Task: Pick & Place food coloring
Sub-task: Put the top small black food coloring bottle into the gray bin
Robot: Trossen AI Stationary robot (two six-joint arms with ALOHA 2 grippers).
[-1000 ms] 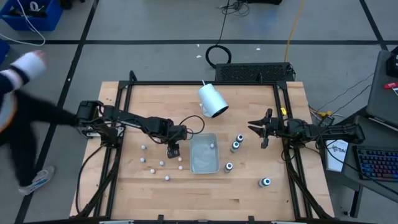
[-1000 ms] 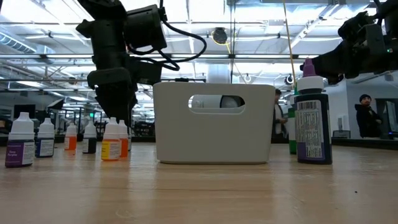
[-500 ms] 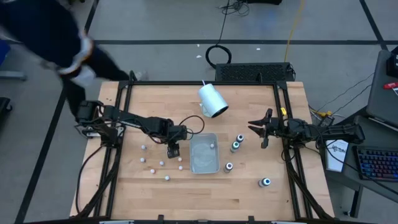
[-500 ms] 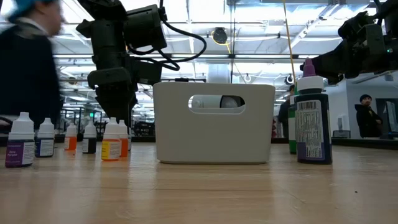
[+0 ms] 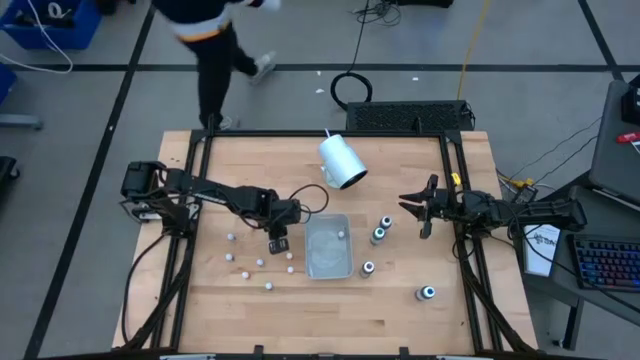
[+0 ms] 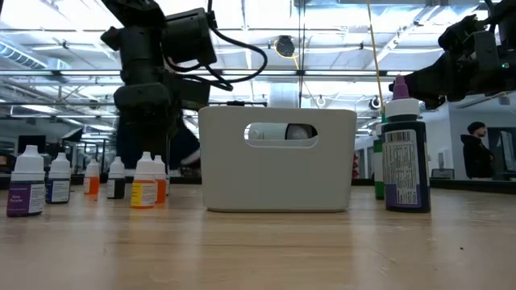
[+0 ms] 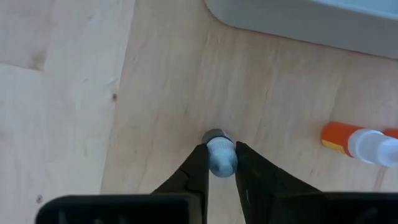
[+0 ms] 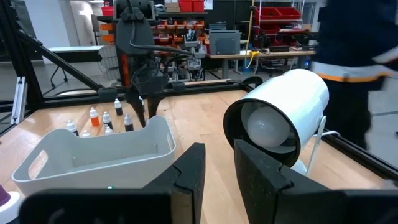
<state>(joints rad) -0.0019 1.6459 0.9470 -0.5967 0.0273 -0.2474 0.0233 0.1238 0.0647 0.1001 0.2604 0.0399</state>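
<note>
**Left claw now clamped on a small bottle cap**

Since a second ago the left gripper [image 7: 220,163] has closed: its fingers now pinch the pale cap of one small food coloring bottle [image 7: 219,152] standing on the table [image 5: 400,310], just left of the grey tray [image 5: 328,246]. A person has walked round behind the table. The right gripper [image 5: 423,210] waits slightly open, right of the tray, near the dark bottles [image 5: 379,234].

To do this well, lift straight up first, so neighbouring bottles [image 6: 143,180] stay upright, then carry over the tray wall and lower before releasing. The cap grip looks narrow; move slowly.
</note>
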